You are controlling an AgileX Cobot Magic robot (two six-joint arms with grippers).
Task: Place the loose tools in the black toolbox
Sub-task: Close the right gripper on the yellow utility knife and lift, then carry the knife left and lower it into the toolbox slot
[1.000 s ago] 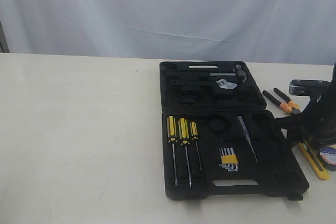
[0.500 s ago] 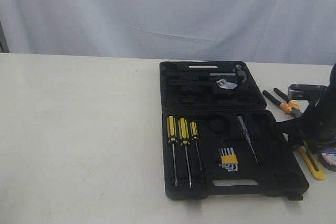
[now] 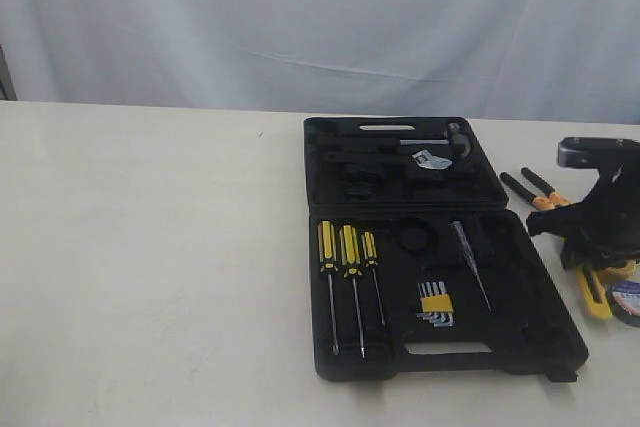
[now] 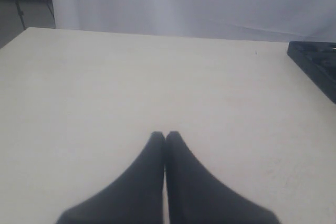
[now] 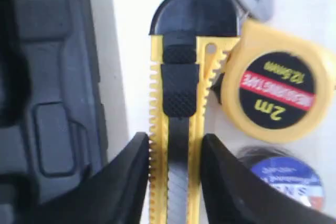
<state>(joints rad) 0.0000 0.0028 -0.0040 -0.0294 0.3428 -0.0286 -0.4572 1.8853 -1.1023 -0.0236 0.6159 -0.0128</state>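
Exterior view. The black toolbox (image 3: 520, 327) lies open, right of centre on the pale table (image 3: 150, 247). Its lower half holds three yellow-black screwdrivers (image 3: 350, 257), a hex-key set (image 3: 436, 304) and a thin pointed tool (image 3: 470, 262). The upper half holds small dark and silvery parts, too small to name. All the loose tools are outside the case, by the frame's right edge: the pliers (image 3: 535, 192) above, then the utility knife (image 3: 593, 297) with the tape roll (image 3: 628, 299) just beside it. The right gripper (image 3: 595, 265) stands over the knife. A white curtain (image 3: 250, 17) fills the background.

Left wrist view. The left gripper (image 4: 165, 136) has its fingers pressed together with nothing between them, over bare table. One corner of the toolbox shows at the right edge.

Right wrist view. Only here is the grip plain: the two black fingers sit against both long sides of the knife, clamping it. I cannot tell whether it is lifted or resting on the table. The tape measure (image 5: 277, 82), which the exterior view does not show clearly, touches the knife's side, with the tape roll just below it in the frame. The case wall fills the left.
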